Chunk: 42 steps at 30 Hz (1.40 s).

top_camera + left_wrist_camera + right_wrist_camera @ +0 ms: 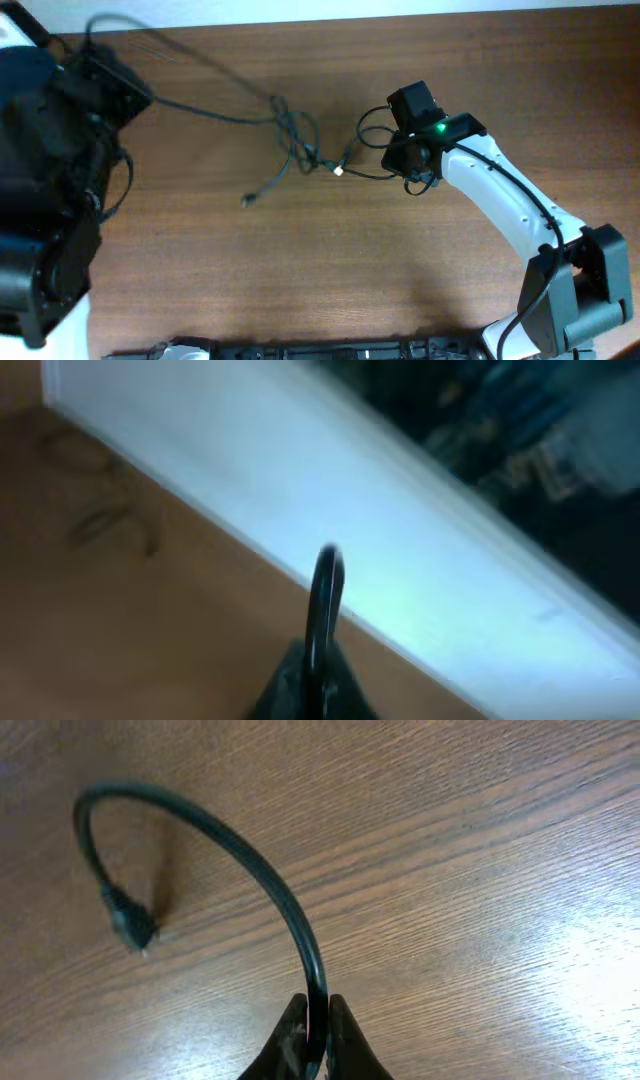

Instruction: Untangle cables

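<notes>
The cables (296, 138) are thin black cords in a loose knot at the table's middle. One strand runs left to my left gripper (135, 92). A plug end (247, 200) lies free below the knot, and a small white connector (338, 170) sits to its right. My right gripper (398, 158) is just right of the knot. In the right wrist view its jaws (317, 1025) are shut on a cable (250, 855) that arcs left to a plug (130, 925). In the blurred left wrist view the jaws (318, 680) are shut on a black cord (326, 585).
The wooden table (330, 270) ends at a white wall edge (330, 480) along the back. The left arm's black body (45, 180) fills the left side. The right arm's white links (500, 200) cross the right side. A dark bar (300, 352) lies along the front edge.
</notes>
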Each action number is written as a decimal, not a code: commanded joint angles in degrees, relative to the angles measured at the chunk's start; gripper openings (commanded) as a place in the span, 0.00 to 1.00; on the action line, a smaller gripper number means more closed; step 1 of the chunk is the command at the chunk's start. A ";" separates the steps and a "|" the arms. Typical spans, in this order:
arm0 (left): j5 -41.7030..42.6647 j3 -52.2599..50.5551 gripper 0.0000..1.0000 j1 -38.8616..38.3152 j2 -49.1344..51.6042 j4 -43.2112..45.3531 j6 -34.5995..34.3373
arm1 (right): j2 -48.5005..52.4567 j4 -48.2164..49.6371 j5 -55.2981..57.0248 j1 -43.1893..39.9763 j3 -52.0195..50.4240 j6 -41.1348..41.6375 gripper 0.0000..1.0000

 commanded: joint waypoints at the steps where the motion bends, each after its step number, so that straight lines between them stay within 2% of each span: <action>1: 2.64 0.68 0.00 0.35 -4.63 16.63 -1.27 | 0.52 -0.07 5.27 0.15 -2.05 1.86 0.04; 2: -0.39 0.68 0.00 0.35 -5.42 24.92 1.62 | 0.52 0.28 6.27 0.15 -3.56 2.43 0.04; 3: -5.35 0.68 0.00 0.35 -5.68 29.59 3.78 | 0.55 1.11 6.69 0.15 -5.27 2.45 0.04; 6: -27.78 0.68 0.00 0.35 -4.90 40.44 9.86 | 0.52 4.66 6.67 0.15 -9.16 2.99 0.04; 7: -28.63 0.68 0.00 0.35 -4.35 40.92 12.00 | 0.52 5.09 6.64 0.15 -9.29 3.45 0.04; 9: -26.23 0.68 0.00 0.35 -4.20 40.94 12.13 | 0.52 5.92 6.64 0.15 -9.29 3.45 0.04; 10: -23.98 0.68 0.00 0.35 -3.87 42.88 12.15 | 0.52 5.99 6.64 0.15 -9.29 3.43 0.04; 11: -16.98 0.68 0.00 0.35 -3.43 43.56 12.20 | 0.52 6.01 6.45 0.15 -9.29 3.45 0.04; 12: -12.20 0.68 0.00 0.35 -3.04 43.54 14.36 | 0.52 6.16 5.70 0.22 -9.29 3.43 0.13; 13: -12.33 0.68 0.00 0.35 -2.19 43.08 14.53 | 0.52 6.14 5.09 0.22 -9.29 3.43 0.36; 14: -12.48 0.68 0.00 0.35 -1.42 42.66 17.27 | 0.52 6.14 5.14 0.20 -9.29 3.43 0.54; 15: -13.60 0.68 0.00 0.35 -0.59 41.55 20.37 | 0.52 6.16 5.14 0.20 -9.29 3.43 0.64; 16: -19.61 0.68 0.00 0.35 0.37 40.00 20.90 | 0.55 6.16 5.14 0.20 -9.29 3.43 0.76; 17: -31.91 0.66 0.00 0.35 1.90 37.88 20.87 | 0.52 6.21 5.14 0.20 -9.29 3.43 0.97; 19: -43.98 0.66 0.00 0.37 4.63 33.99 20.87 | 0.52 6.49 5.16 0.20 -9.29 3.43 0.98; 22: -44.74 0.66 0.00 5.11 11.08 23.54 20.35 | 0.52 7.04 5.18 0.20 -9.29 3.41 0.98; 27: -44.17 0.66 0.00 20.44 23.96 3.37 1.38 | 0.55 7.23 5.44 0.20 -9.29 3.41 0.98; 29: -40.28 0.66 0.00 26.38 27.04 -0.26 -2.36 | 0.52 7.28 5.84 0.20 -9.29 3.41 0.98; 33: -25.59 0.61 0.00 37.22 33.48 -1.51 -2.62 | 0.52 8.09 5.81 0.20 -9.29 3.41 0.98; 36: -25.57 0.61 0.00 40.59 38.25 0.31 -4.37 | 0.52 8.48 5.81 0.20 -9.29 3.41 0.98; 39: -26.38 0.61 0.00 40.79 44.26 5.90 4.13 | 0.55 8.96 5.84 0.20 -9.29 3.41 0.98; 41: -35.87 0.61 0.00 40.79 47.87 6.47 4.13 | 0.55 8.96 5.84 0.20 -9.29 3.41 0.98; 42: -38.05 0.61 0.00 40.81 48.63 6.47 4.13 | 0.55 8.96 5.84 0.20 -9.29 3.41 0.98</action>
